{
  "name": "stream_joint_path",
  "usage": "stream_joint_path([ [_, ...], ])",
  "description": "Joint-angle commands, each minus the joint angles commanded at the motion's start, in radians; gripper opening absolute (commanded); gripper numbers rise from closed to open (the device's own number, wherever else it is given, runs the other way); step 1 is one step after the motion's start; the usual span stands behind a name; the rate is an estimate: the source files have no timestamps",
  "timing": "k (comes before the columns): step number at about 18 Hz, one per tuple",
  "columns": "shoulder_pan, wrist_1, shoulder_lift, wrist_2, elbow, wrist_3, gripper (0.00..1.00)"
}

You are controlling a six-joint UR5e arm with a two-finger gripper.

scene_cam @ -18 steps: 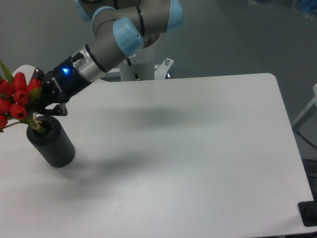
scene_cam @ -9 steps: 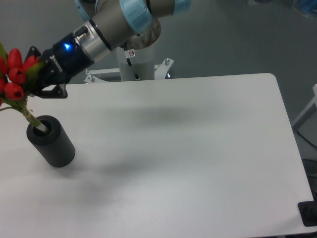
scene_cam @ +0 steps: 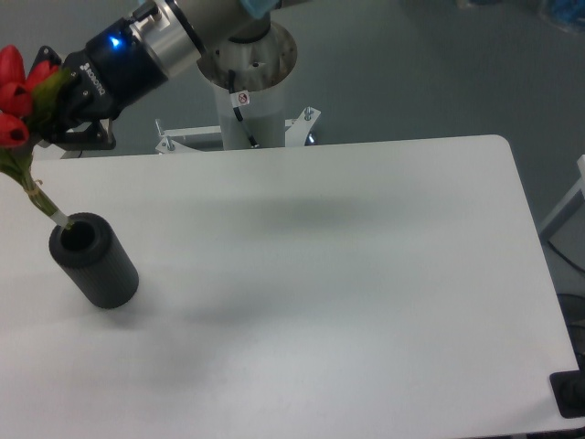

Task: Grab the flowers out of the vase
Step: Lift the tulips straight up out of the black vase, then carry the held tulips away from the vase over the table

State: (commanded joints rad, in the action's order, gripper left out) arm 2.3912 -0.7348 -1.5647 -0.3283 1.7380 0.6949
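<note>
At the upper left, the end effector (scene_cam: 47, 112) is clamped on a bunch of flowers (scene_cam: 13, 87), gripping just under the red buds. The buds reach the picture's left edge, and the green stems slant down to the right, their tips just above the rim of the vase (scene_cam: 93, 260). The dark vase stands near the left edge of the white desk (scene_cam: 347, 274). A blue light glows on the arm (scene_cam: 146, 46) behind the end effector.

1 vase (scene_cam: 94, 261), 1 bunch of flowers (scene_cam: 16, 101), 1 gripper (scene_cam: 57, 108), 1 table (scene_cam: 347, 274).
</note>
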Motion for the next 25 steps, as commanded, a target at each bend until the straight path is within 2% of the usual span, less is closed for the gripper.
stream_joint_path([
  [5, 0.129, 0.002, -0.072, 0.061, -0.04, 0.07, 0.14],
  [11, 0.241, 0.003, -0.199, 0.071, -0.106, 0.19, 0.14],
  [14, 0.279, 0.003, -0.245, 0.069, -0.117, 0.245, 0.14],
  [20, 0.339, 0.002, -0.307, 0.066, -0.115, 0.365, 0.14],
  [25, 0.376, 0.0, -0.313, 0.066, -0.106, 0.385, 0.14],
])
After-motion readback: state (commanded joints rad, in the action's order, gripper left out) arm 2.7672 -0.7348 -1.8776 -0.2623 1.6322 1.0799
